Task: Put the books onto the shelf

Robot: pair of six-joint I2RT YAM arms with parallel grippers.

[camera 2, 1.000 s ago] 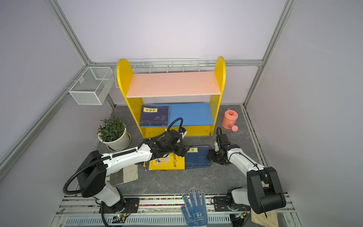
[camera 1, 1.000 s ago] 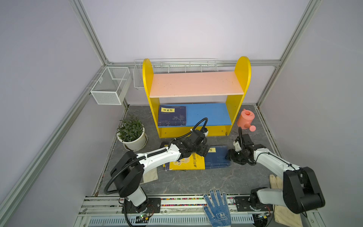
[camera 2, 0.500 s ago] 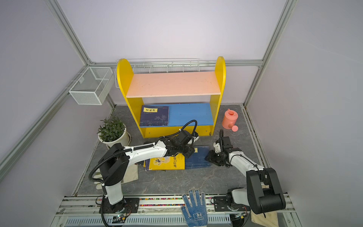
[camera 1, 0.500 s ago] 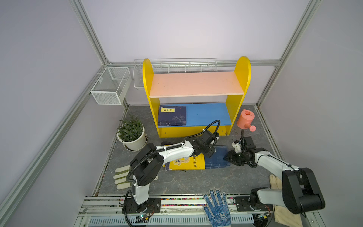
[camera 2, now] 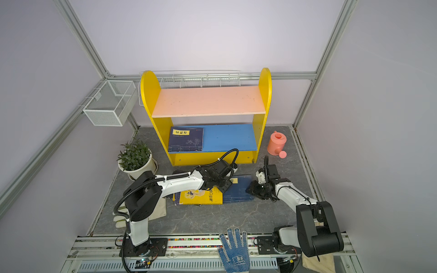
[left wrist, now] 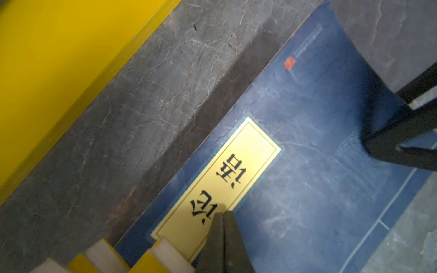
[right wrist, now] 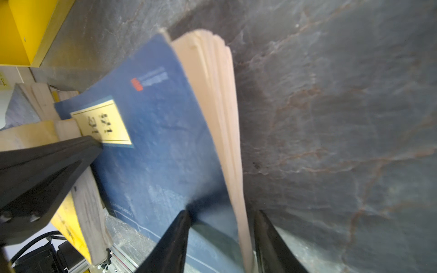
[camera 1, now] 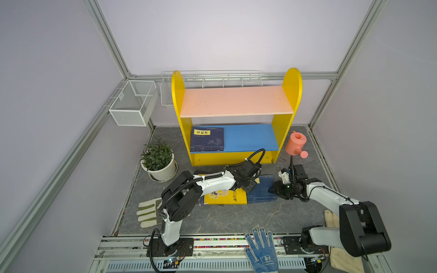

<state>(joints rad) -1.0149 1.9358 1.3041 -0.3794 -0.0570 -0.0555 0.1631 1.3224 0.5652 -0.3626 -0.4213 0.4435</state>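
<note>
A grey marbled floor (camera 1: 212, 219) lies inside pale lilac walls (camera 1: 212, 35). On it rests a navy book (camera 1: 262, 192), its loose edge raised between the fingers of the right gripper (right wrist: 222, 215). That gripper is closed partway on it, with the cover against one finger and the page block against the other. The left gripper (left wrist: 223, 214), fingers pressed fully together and holding nothing, sets its tips on the book's yellow label (left wrist: 220, 179). A yellow book (camera 1: 224, 197) lies just beside that gripper. Beyond both grippers stands the shelf (camera 1: 178, 94), with a navy volume (camera 1: 207, 139) flat on its blue lower board (camera 1: 250, 138).
</note>
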